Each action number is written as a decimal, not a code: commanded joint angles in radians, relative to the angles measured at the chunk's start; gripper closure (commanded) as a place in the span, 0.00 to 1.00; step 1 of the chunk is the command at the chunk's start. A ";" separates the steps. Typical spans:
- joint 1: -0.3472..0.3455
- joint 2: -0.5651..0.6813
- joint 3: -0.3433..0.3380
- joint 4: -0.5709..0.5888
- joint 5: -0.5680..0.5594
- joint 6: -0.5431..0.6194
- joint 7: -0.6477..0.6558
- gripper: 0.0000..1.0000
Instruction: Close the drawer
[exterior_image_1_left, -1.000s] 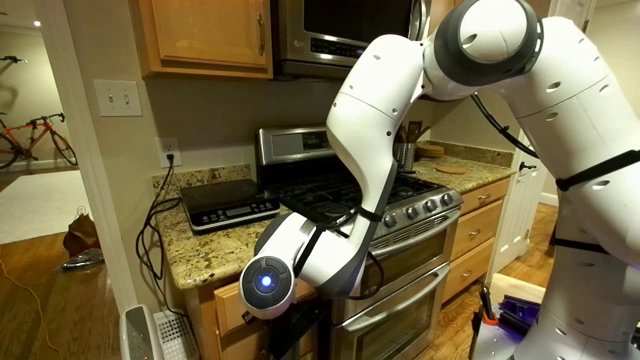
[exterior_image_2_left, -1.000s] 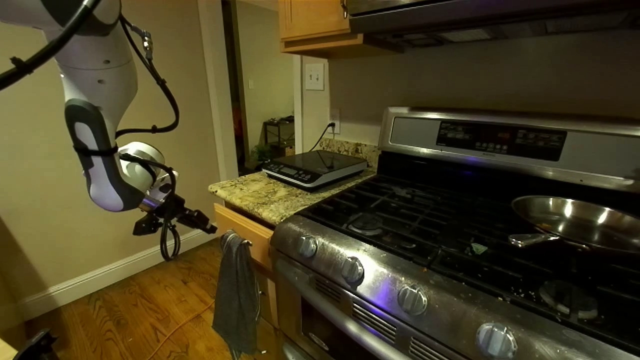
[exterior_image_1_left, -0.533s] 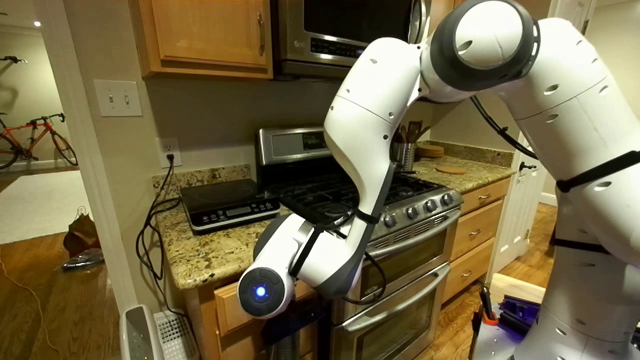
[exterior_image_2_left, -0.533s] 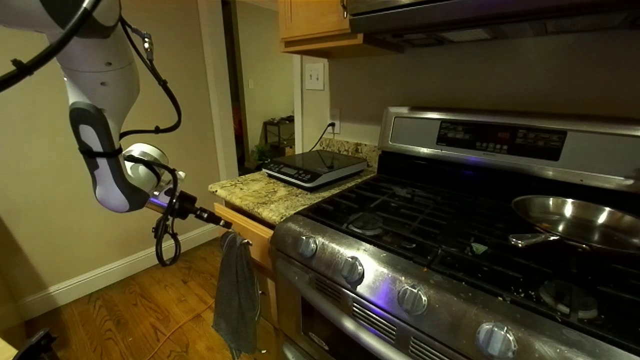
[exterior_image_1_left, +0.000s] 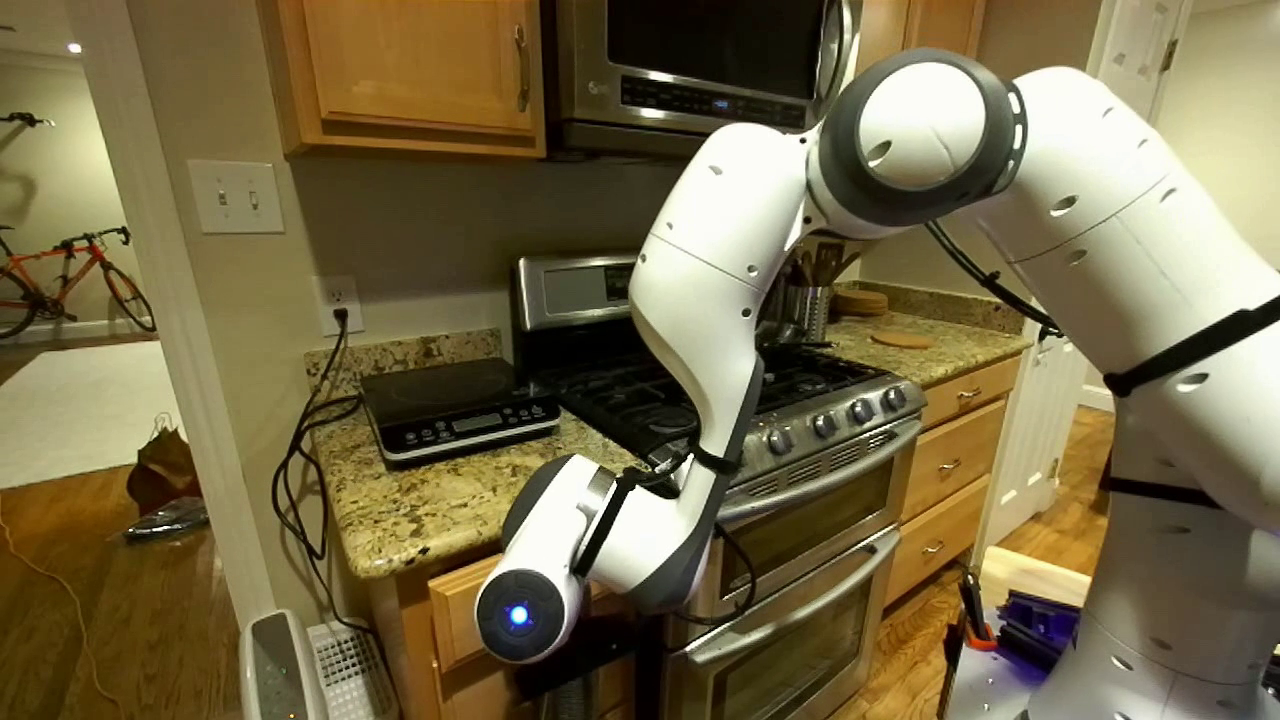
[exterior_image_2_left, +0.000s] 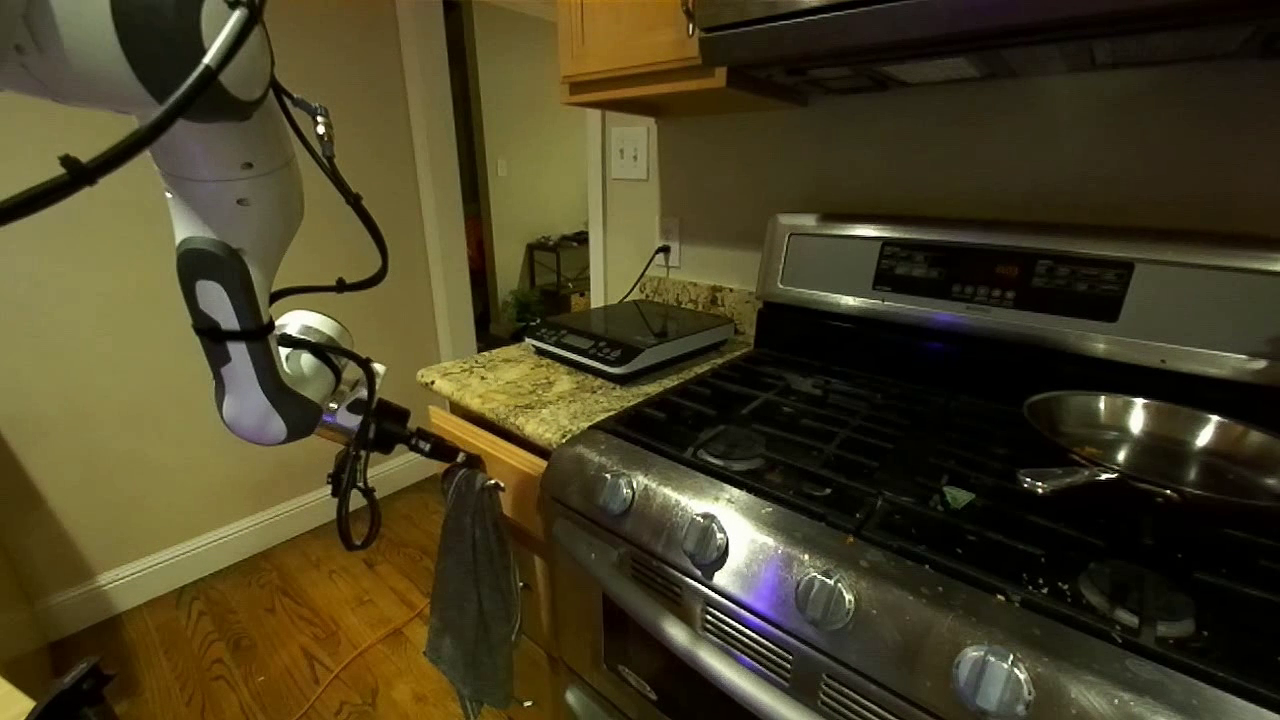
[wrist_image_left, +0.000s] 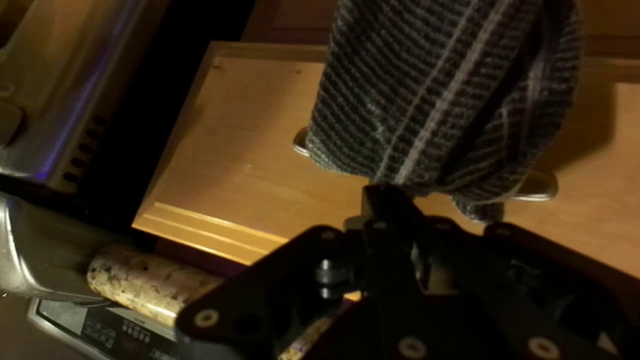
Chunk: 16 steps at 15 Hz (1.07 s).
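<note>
The light wooden drawer (exterior_image_2_left: 512, 478) stands out a little from under the counter; its front also shows in an exterior view (exterior_image_1_left: 462, 612), partly behind my wrist. In the wrist view the drawer front (wrist_image_left: 240, 145) fills the middle. A grey striped towel (wrist_image_left: 430, 90) hangs over its metal handle (wrist_image_left: 537, 186) and hides most of it; the towel also hangs in an exterior view (exterior_image_2_left: 472, 590). My gripper (wrist_image_left: 387, 192) is shut with nothing seen between its fingers. Its tips (exterior_image_2_left: 470, 461) are at the drawer front by the towel's top; contact cannot be told.
The granite counter (exterior_image_2_left: 500, 385) overhangs the drawer and carries a black portable cooktop (exterior_image_2_left: 630, 335). The stove (exterior_image_2_left: 720, 540) is directly beside the drawer, with a pan (exterior_image_2_left: 1150, 440) on it. A white appliance (exterior_image_1_left: 285, 665) stands on the floor by the cabinet.
My gripper has moved toward the drawer front and slightly down to the towel's top. It has turned, and its outline looks narrower than one second ago. The drawer has not visibly moved.
</note>
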 joint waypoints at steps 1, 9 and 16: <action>0.006 0.058 -0.015 0.060 -0.071 0.004 0.026 0.91; 0.011 0.108 -0.017 0.117 -0.135 -0.025 -0.023 0.92; 0.016 0.102 0.001 0.112 -0.143 -0.055 -0.050 0.93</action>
